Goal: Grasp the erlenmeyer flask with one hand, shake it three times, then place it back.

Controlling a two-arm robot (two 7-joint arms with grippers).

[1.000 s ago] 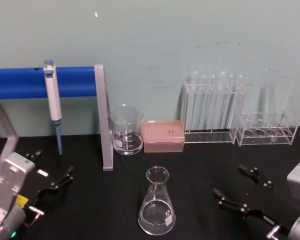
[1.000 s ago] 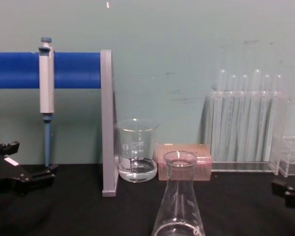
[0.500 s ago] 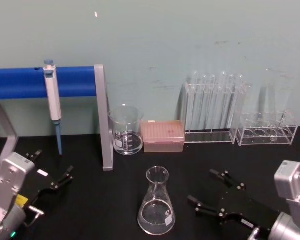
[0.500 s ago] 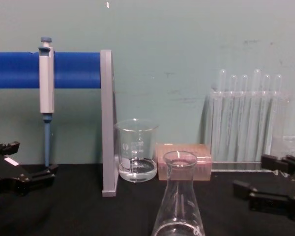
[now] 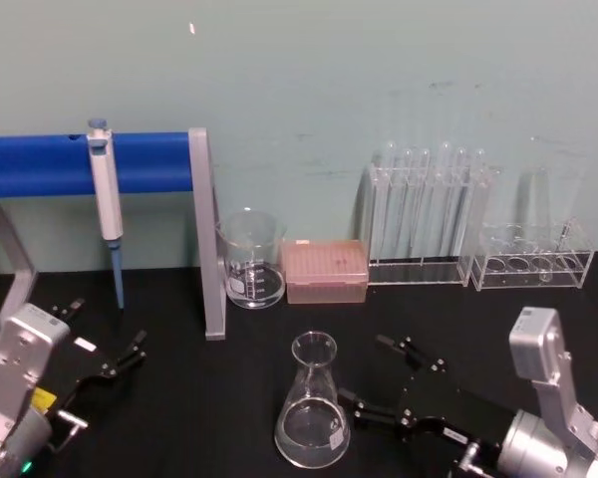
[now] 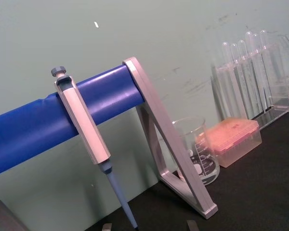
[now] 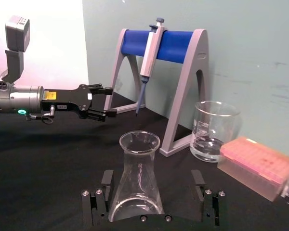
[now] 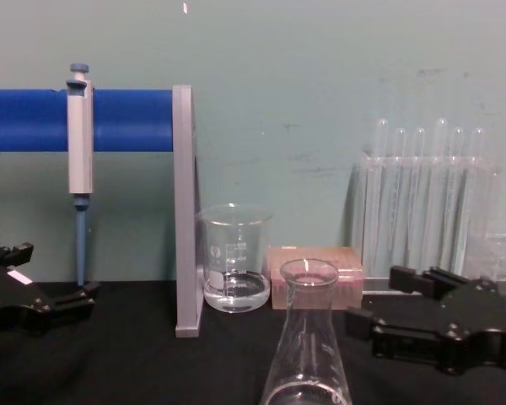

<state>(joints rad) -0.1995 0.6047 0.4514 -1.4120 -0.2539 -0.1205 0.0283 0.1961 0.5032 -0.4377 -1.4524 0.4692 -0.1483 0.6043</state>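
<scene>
Right gripper [image 5: 363, 369] is opened wide and grasps nothing. It is well above the black table [image 5: 209, 418], just beside the erlenmeyer flask [image 5: 312, 406] on its right side. The flask stands upright on the table, in front of the pink tip box [image 5: 324, 271] and the beaker [image 5: 251, 261]. In the right wrist view its wide base sits between the two fingers [image 7: 106, 180]; whether they touch the glass cannot be told. Left gripper [image 5: 108, 327] is also opened and empty, at the table's left side, well apart from the flask, near the pipette [image 5: 105, 194] hanging on the blue stand [image 5: 40, 164].
</scene>
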